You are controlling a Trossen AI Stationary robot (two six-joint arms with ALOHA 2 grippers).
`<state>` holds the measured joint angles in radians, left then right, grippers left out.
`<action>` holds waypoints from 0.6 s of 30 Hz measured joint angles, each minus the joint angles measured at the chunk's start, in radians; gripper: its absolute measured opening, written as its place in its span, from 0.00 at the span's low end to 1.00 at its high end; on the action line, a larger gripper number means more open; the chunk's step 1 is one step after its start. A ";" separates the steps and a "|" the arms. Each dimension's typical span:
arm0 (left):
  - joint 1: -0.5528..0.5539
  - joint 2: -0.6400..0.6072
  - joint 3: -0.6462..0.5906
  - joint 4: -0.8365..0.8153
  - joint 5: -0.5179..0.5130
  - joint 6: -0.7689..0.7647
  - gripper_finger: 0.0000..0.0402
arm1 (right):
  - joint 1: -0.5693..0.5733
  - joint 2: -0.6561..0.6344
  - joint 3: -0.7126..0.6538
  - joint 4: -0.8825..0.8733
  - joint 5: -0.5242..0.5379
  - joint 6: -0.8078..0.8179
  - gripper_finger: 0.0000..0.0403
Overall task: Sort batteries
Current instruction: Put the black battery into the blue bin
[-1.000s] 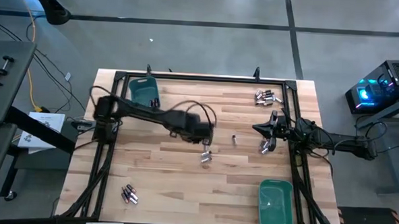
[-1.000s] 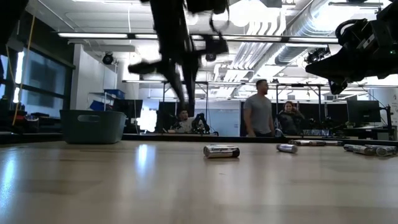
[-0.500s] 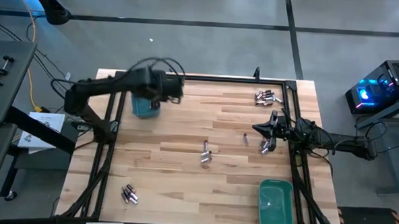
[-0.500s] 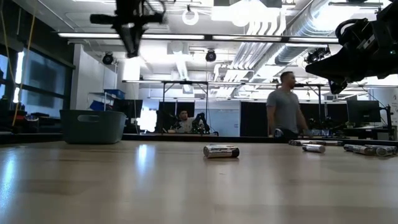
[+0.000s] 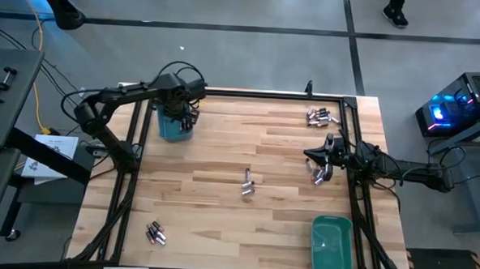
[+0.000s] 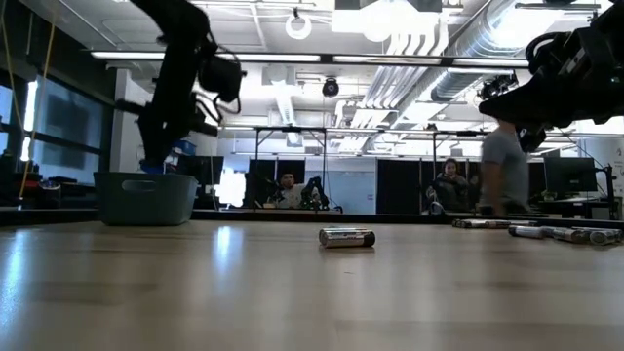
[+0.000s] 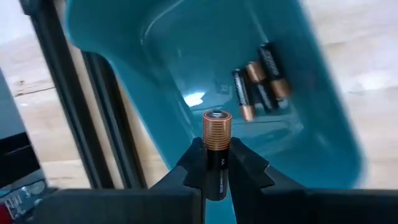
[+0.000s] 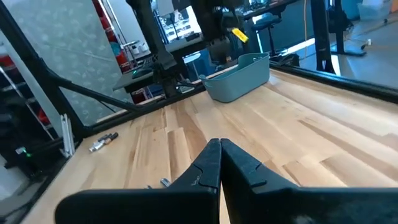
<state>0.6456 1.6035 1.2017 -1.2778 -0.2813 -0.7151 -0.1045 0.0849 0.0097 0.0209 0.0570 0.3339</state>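
My left gripper [image 5: 178,116] hangs over the teal bin [image 5: 174,125] at the table's far left corner, shut on a dark battery with a copper end [image 7: 216,134]. Inside that bin [image 7: 155,37], several dark and copper batteries [image 7: 258,81] lie on the floor. My right gripper [image 5: 320,159] hovers shut [image 8: 219,144] above the table's right side. Loose batteries lie on the wood: a far right cluster [image 5: 322,116], three in the middle [image 5: 247,183], a near left group [image 5: 155,233], and some below my right gripper [image 5: 319,177]. My left gripper pinches the battery by its dark body [image 7: 216,171] between the two fingers. The battery lies along the fingers, and its copper end [image 7: 216,127] sticks out past the fingertips [image 7: 193,155]. The fingers point down into the bin from above. The battery is lifted clear.
A second teal bin [image 5: 332,248] stands at the near right corner. A black frame [image 5: 250,94] runs around the table's far and side edges. In the low view, one battery [image 6: 347,237] lies mid-table, and people show in the room behind.
My left gripper has swung from the middle of the table to the far left corner, over the teal bin there. One loose battery has rolled along the wood toward the table's right side. My right arm kept still.
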 joint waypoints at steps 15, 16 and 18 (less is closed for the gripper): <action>0.119 0.000 -0.231 0.290 0.127 0.129 0.09 | 0.000 0.000 0.000 0.001 0.000 0.032 0.00; 0.121 0.000 -0.236 0.302 0.128 0.128 0.09 | 0.000 0.000 0.000 0.001 0.000 0.032 0.00; 0.123 0.000 -0.238 0.309 0.130 0.126 0.09 | 0.000 0.000 0.000 0.002 0.000 0.039 0.00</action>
<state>0.7689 1.6035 0.9638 -0.9689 -0.1518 -0.5888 -0.1046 0.0849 0.0100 0.0228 0.0574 0.3730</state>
